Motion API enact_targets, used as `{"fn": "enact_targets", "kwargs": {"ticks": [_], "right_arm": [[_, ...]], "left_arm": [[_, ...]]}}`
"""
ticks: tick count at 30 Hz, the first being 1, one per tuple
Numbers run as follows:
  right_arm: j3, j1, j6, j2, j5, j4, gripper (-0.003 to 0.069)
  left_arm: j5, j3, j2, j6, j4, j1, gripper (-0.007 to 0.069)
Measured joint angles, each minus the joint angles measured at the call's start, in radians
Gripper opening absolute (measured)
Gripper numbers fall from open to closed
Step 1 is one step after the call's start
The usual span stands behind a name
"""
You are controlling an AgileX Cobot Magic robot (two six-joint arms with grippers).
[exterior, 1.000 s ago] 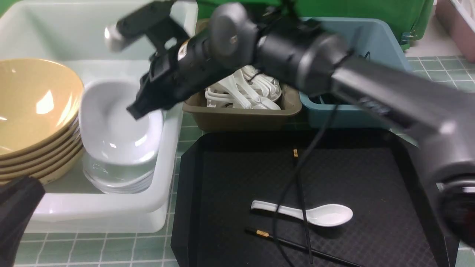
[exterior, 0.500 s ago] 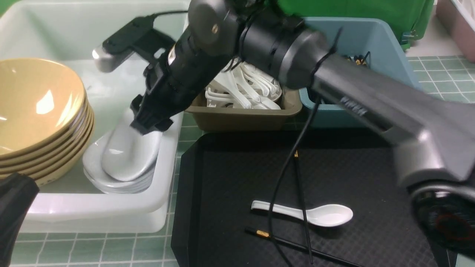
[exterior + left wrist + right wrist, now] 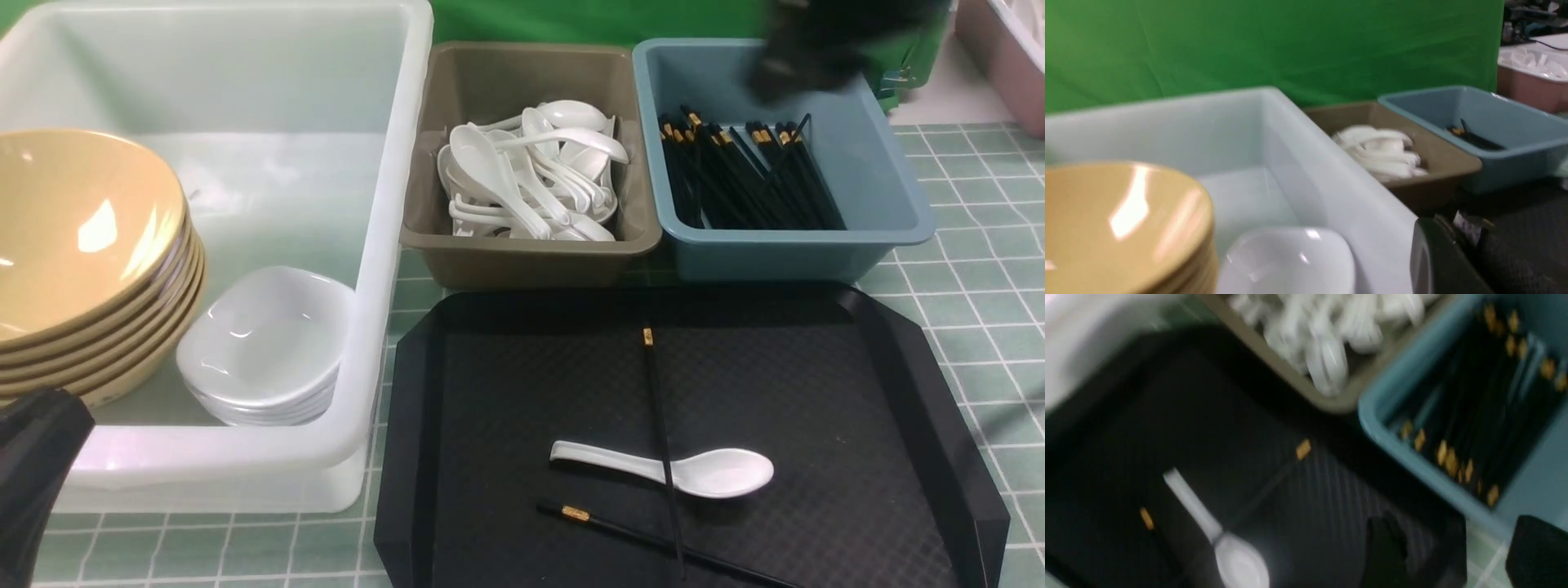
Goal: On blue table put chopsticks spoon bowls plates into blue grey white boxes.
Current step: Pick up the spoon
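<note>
Right claw (image 3: 1457, 551) off tub (image 3: 390, 204), spread; left claw (image 3: 1437, 261) clenched; tiled table (image 3: 967, 314), green backdrop (image 3: 1249, 41)

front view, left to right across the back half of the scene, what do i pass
tan bowls → white plates → grey-brown bin → blue bin → pink crate
</note>
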Motion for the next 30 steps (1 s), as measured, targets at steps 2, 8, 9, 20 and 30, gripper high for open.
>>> {"fn": "enact_targets", "kwargs": {"ticks": [2, 8, 9, 20, 30], "right_arm": [[0.083, -0.014, 0.006, -0.05, 0.001, -0.001, 0.0411], [0.46, -0.029, 0.011, -0.268, -0.041, 0.003, 0.0363], [0.499, -0.029, 0.011, -0.289, -0.058, 0.003, 0.0356], [0.952, -0.029, 0.037, -0.46, -0.312, -0.01, 0.013], [0.954, -0.029, 0.054, -0.461, -0.464, -0.01, 0.0085]], "left_arm": [[0.045, -0.017, 0.031, -0.003, -0.02, 0.0, 0.0005], [0.313, -0.208, 0.344, 0.099, -0.213, 0.0, 0.0005], [0.336, -0.251, 0.394, 0.127, -0.27, 0.0, 0.0005], [0.692, -0.641, 1.118, 0.476, -0.711, -0.051, 0.0005], [0.639, -0.907, 1.454, 0.384, -0.199, -0.413, 0.0034]]}}
